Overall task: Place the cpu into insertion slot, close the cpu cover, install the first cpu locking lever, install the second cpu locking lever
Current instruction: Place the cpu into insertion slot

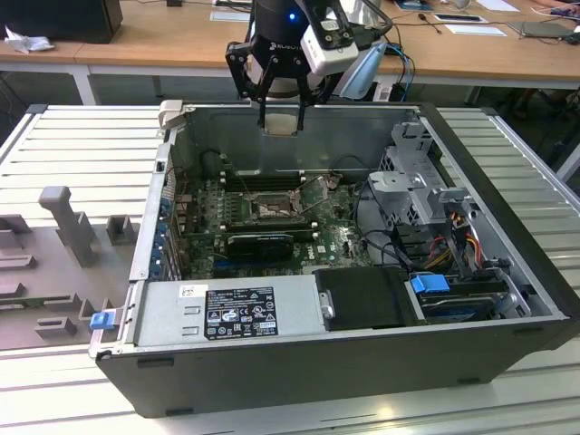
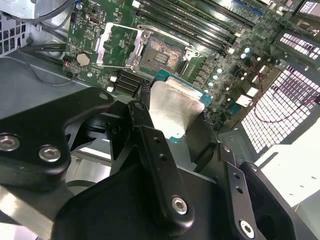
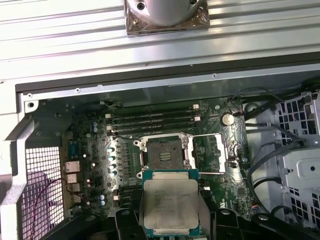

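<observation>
Big computer case (image 1: 272, 362) lies open on surface (image 1: 82, 136), green board (image 1: 340, 237) inside.
Gripper (image 1: 279, 122) high over the board, fingers squeezed in on cpu (image 3: 170, 205), pinching two edges, silver top showing.
cpu cover (image 3: 192, 152) looks swung open beside insertion slot (image 3: 162, 152), though hard to be sure.
Slot bare; cpu well above it.
Step in hand, I think: first one, cpu into slot.
Likely needs chip lined up square, set down flat, gently.
</observation>
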`<action>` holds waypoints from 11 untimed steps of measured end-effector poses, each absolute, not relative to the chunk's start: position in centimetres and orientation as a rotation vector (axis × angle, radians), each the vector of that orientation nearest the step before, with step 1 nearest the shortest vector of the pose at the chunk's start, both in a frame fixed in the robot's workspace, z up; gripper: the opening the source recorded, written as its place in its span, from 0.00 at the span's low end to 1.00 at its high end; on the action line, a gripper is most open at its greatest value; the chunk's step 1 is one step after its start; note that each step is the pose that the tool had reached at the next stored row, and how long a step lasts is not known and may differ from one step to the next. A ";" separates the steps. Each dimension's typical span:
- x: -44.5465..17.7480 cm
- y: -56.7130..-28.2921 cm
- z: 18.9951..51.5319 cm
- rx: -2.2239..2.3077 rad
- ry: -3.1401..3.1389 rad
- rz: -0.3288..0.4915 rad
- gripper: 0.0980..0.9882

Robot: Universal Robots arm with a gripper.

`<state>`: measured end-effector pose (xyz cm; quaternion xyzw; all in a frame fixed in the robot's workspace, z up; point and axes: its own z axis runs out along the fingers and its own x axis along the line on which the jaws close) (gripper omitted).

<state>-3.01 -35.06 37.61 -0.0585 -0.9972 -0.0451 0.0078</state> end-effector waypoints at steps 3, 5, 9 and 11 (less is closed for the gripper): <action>-3.0 -35.1 37.6 -0.193 -3.117 -0.141 0.48; -3.0 -35.1 37.6 -0.199 -3.117 -0.141 0.48; -3.0 -35.1 37.6 -0.214 -3.116 -0.141 0.48; -3.0 -35.1 37.6 -0.221 -3.116 -0.141 0.48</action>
